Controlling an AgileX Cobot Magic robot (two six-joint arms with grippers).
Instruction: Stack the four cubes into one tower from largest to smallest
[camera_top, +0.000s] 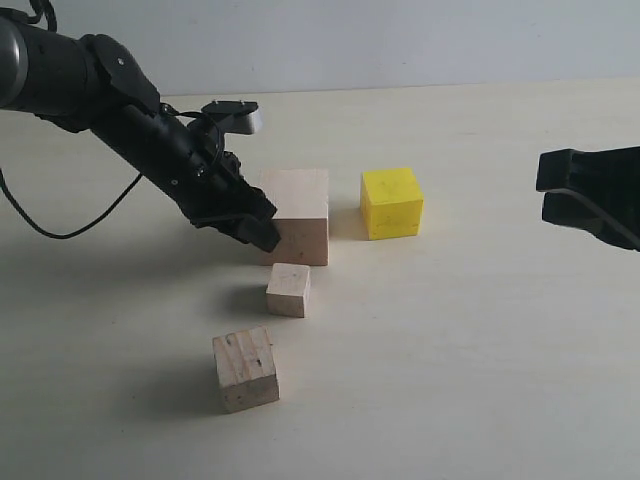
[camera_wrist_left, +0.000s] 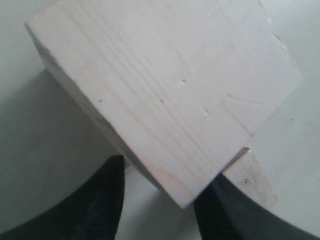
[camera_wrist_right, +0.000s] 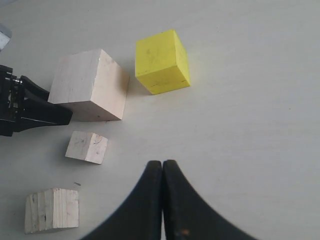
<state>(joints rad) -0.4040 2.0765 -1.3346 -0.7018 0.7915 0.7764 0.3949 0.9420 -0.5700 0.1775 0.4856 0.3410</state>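
Exterior view: left fingers (camera_top: 262, 232) open around a corner of the large wooden cube (camera_top: 300, 205), centre frame; right fingers (camera_wrist_right: 152, 200) closed, empty, right edge.

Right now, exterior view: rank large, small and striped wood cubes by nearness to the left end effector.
1. Large wood cube, at left end effector.
2. Small wood cube, middle.
3. Striped wood cube, front.

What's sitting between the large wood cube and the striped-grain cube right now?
The small wood cube lies between the large wood cube and the striped-grain cube, clear of both; the exterior and right wrist views both show it.
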